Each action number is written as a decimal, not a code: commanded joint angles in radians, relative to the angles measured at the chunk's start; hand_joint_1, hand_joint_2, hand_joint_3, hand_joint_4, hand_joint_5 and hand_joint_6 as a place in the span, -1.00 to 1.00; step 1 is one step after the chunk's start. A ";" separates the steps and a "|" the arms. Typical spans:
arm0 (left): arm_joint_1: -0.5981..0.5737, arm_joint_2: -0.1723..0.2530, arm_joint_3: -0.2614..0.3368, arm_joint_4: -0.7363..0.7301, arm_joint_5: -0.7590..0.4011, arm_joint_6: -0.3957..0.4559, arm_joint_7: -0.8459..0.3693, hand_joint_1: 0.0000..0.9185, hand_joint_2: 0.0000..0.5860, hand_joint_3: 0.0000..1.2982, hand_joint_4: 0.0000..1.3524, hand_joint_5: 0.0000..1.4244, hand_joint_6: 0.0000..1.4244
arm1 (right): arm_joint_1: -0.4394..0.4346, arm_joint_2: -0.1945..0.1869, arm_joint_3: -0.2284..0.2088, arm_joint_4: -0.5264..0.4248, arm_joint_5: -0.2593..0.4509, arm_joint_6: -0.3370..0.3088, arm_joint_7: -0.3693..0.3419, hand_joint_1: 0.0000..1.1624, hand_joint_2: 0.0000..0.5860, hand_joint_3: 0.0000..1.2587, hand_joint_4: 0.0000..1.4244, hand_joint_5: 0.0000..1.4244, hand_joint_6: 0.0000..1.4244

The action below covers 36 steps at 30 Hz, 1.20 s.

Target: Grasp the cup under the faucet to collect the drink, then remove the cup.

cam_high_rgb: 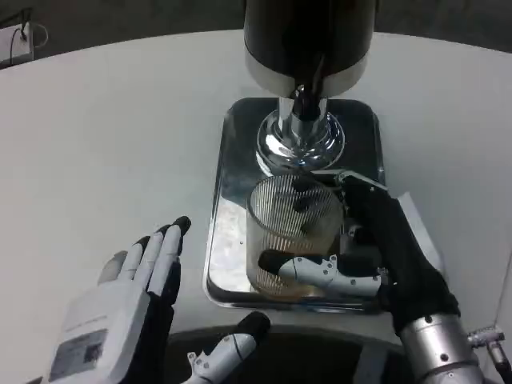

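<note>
Centre frame: my right hand [376, 256] grips the ribbed glass cup [294, 232] low on its wall, likely slick, rigid, breakable, liquid-weighted; left hand [132, 308] spread, holding nothing.

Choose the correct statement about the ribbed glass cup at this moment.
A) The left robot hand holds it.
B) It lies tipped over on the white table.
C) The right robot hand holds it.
C: the right robot hand wraps its fingers around the upright cup above the metal tray.
</note>
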 commanded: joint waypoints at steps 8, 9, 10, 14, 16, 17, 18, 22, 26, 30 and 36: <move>0.006 -0.003 -0.033 0.013 0.088 0.013 -0.010 -1.00 -0.46 -1.00 -1.00 -1.00 -1.00 | 0.075 -0.004 -0.020 -0.124 0.020 -0.031 -0.007 1.00 -0.66 0.22 0.41 0.53 0.89; 0.006 -0.005 -0.036 0.014 0.095 0.016 -0.013 -1.00 -0.46 -1.00 -1.00 -1.00 -1.00 | 0.080 -0.005 -0.023 -0.137 0.022 -0.031 -0.005 1.00 -0.66 0.22 0.41 0.53 0.88; 0.005 -0.007 -0.040 0.015 0.102 0.019 -0.016 -1.00 -0.46 -1.00 -1.00 -1.00 -1.00 | 0.085 -0.008 -0.026 -0.149 0.021 -0.033 -0.003 1.00 -0.65 0.22 0.41 0.53 0.88; 0.005 -0.012 -0.051 0.021 0.121 0.028 -0.017 -1.00 -0.46 -1.00 -1.00 -1.00 -1.00 | 0.107 -0.017 -0.027 -0.184 0.017 -0.037 0.002 1.00 -0.64 0.22 0.41 0.53 0.88; 0.005 -0.015 -0.053 0.024 0.125 0.032 -0.018 -1.00 -0.46 -1.00 -1.00 -1.00 -1.00 | 0.118 -0.020 -0.025 -0.195 0.019 -0.035 0.004 1.00 -0.64 0.23 0.41 0.53 0.88; 0.006 -0.015 -0.054 0.024 0.127 0.031 -0.018 -1.00 -0.46 -1.00 -1.00 -1.00 -1.00 | 0.121 -0.020 -0.025 -0.198 0.019 -0.034 0.005 1.00 -0.64 0.23 0.41 0.53 0.88; 0.006 -0.015 -0.054 0.024 0.129 0.030 -0.018 -1.00 -0.46 -1.00 -1.00 -1.00 -1.00 | 0.124 -0.020 -0.024 -0.201 0.020 -0.034 0.005 1.00 -0.63 0.23 0.41 0.53 0.88; 0.018 -0.012 -0.056 0.015 0.139 0.028 -0.018 -1.00 -0.47 -1.00 -1.00 -1.00 -1.00 | 0.144 -0.026 -0.029 -0.246 0.022 -0.042 0.011 1.00 -0.62 0.23 0.41 0.52 0.88; 0.030 -0.013 -0.063 -0.001 0.161 0.027 -0.020 -1.00 -0.48 -1.00 -1.00 -1.00 -1.00 | 0.189 -0.046 -0.031 -0.314 0.029 -0.058 0.031 1.00 -0.60 0.23 0.41 0.51 0.88; 0.035 -0.017 -0.067 -0.016 0.187 0.024 -0.023 -1.00 -0.52 -1.00 -1.00 -1.00 -1.00 | 0.230 -0.064 -0.042 -0.373 0.047 -0.068 0.056 1.00 -0.60 0.23 0.41 0.51 0.88; 0.042 -0.027 -0.082 -0.047 0.222 0.021 -0.032 -1.00 -0.54 -1.00 -1.00 -1.00 -1.00 | 0.261 -0.089 -0.054 -0.415 0.067 -0.083 0.085 1.00 -0.60 0.23 0.41 0.51 0.88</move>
